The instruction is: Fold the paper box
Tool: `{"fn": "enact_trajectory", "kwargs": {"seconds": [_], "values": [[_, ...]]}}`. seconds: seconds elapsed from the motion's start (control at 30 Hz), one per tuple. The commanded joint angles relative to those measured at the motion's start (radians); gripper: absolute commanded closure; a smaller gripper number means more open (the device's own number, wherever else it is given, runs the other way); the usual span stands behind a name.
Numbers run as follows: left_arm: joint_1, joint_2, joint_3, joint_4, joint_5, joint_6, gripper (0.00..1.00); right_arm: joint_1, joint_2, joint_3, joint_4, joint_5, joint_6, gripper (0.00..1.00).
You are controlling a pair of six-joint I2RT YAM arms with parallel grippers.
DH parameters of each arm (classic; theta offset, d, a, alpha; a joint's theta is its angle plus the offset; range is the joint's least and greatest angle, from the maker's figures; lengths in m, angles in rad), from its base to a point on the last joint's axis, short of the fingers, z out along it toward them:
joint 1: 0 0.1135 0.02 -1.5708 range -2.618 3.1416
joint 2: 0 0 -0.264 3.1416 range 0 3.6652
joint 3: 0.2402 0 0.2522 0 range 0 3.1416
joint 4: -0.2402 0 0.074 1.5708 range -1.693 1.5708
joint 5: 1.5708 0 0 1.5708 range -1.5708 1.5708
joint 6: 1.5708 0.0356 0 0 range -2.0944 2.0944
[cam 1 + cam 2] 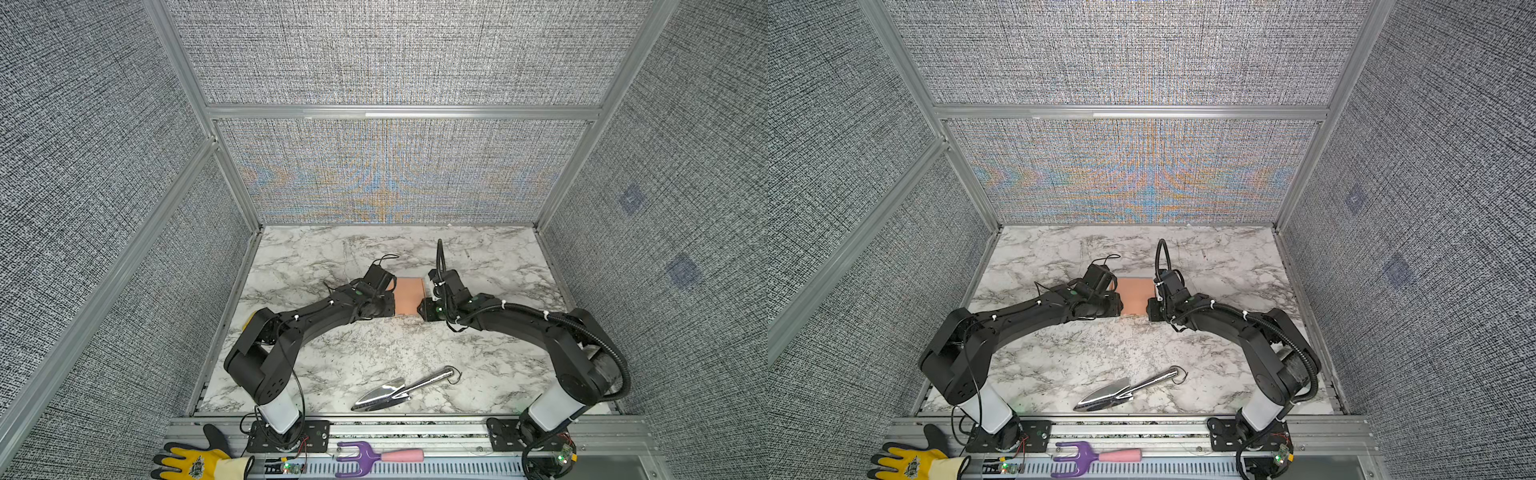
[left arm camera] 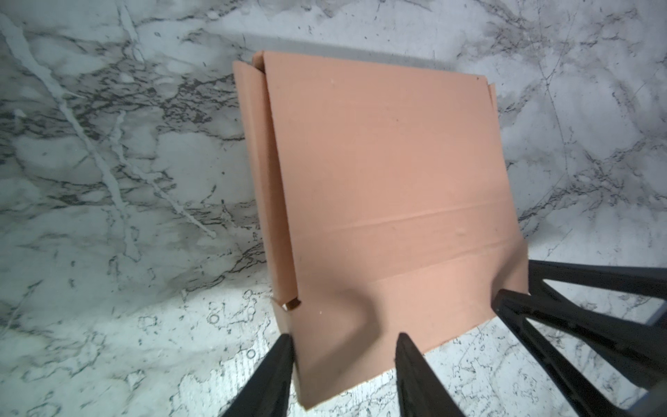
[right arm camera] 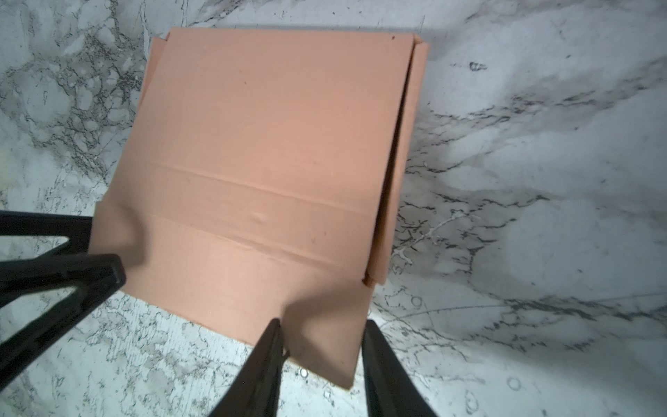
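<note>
Grey woven wall panels [image 1: 386, 54] in an aluminium frame [image 1: 399, 112] enclosed a white, grey-veined marble-patterned desk [image 1: 374, 345] on three sides. A metal rail [image 1: 449, 428] ran along its near edge.

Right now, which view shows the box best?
Right wrist view: the box fills the frame, sharp and almost uncovered. Left wrist view shows it nearly as well. In both top views it is small and partly hidden.

Table [image 1: 332, 357]: marble-pattern top (white, grey veins). Lying directly on it: paper box [image 1: 409, 297]; metal trowel [image 1: 399, 388], well apart from the box, on its near side.
</note>
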Motion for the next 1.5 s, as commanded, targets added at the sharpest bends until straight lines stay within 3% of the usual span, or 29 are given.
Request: {"fn": "enact_trajectory", "kwargs": {"seconds": [0.0, 0.73, 1.47], "values": [[-0.005, -0.002, 0.009, 0.031, 0.029, 0.005, 0.52, 0.002, -0.01, 0.005, 0.015, -0.026, 0.012, 0.62], [-0.011, 0.011, 0.022, 0.015, 0.086, -0.033, 0.52, -0.007, 0.01, 0.098, -0.125, -0.058, 0.022, 0.62], [-0.01, 0.014, -0.013, 0.02, 0.07, -0.023, 0.52, -0.019, 0.024, 0.079, -0.1, -0.078, 0.031, 0.62]]}}
